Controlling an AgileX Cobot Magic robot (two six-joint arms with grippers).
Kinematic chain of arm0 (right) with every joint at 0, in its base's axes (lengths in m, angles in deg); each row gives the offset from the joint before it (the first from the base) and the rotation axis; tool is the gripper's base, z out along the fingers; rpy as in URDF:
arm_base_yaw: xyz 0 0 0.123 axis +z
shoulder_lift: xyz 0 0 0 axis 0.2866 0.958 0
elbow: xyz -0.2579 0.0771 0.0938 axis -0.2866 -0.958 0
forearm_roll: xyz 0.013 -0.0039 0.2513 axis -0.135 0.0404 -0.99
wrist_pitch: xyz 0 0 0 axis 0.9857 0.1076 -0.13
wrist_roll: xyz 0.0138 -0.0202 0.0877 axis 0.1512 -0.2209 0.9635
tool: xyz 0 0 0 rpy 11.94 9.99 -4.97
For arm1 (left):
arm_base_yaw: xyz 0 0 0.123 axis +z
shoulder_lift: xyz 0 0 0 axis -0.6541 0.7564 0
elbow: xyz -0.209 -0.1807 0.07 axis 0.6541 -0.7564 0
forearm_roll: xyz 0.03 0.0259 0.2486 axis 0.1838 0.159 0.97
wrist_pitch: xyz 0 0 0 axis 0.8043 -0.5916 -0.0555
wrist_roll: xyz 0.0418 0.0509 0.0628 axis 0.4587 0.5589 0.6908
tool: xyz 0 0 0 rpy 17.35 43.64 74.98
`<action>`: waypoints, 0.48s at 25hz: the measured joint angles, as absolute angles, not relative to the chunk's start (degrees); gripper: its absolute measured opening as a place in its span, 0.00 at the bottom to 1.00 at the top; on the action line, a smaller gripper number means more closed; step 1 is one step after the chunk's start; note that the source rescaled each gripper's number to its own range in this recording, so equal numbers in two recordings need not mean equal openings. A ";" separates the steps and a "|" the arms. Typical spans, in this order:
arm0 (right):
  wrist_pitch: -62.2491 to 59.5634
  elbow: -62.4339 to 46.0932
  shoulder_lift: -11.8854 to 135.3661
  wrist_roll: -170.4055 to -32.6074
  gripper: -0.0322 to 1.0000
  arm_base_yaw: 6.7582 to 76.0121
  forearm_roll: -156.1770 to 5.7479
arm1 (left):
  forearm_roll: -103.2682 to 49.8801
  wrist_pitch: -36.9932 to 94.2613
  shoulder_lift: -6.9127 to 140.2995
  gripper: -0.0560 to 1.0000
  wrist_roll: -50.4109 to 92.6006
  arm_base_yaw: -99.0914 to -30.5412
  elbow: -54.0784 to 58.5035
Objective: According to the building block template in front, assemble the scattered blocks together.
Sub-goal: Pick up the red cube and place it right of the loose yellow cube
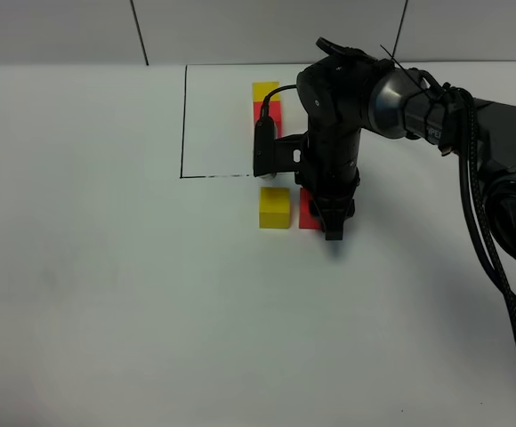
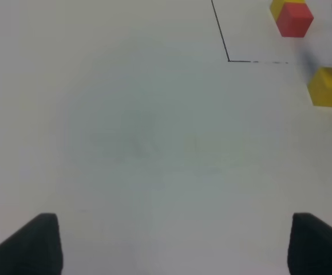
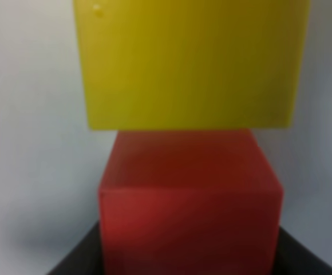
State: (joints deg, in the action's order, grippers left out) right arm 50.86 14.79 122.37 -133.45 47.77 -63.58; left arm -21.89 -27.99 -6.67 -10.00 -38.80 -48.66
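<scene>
Your right gripper (image 1: pixel 327 222) is beside the red block (image 1: pixel 307 213) so you can join it to the yellow block (image 1: pixel 275 207) like the template (image 1: pixel 266 100); left gripper (image 2: pixel 166 243) spread, idle.

Overhead view: the right arm (image 1: pixel 329 133) hides most of the red cube (image 1: pixel 305 213). Left wrist view: frame edge crops it. Right gripper (image 1: pixel 334 231) closure: unreadable, blurred.

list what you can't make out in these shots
- Exterior high: right arm hides most of the loose red block and the right outline of the template.
- Right wrist: blurred close-up.
- Left wrist: frame edge cuts that block to a sliver.
</scene>
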 joint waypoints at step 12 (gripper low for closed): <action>50.11 15.06 122.86 -133.28 0.04 48.50 -63.08 | -21.89 -27.99 -6.67 0.73 -10.00 -38.80 -48.66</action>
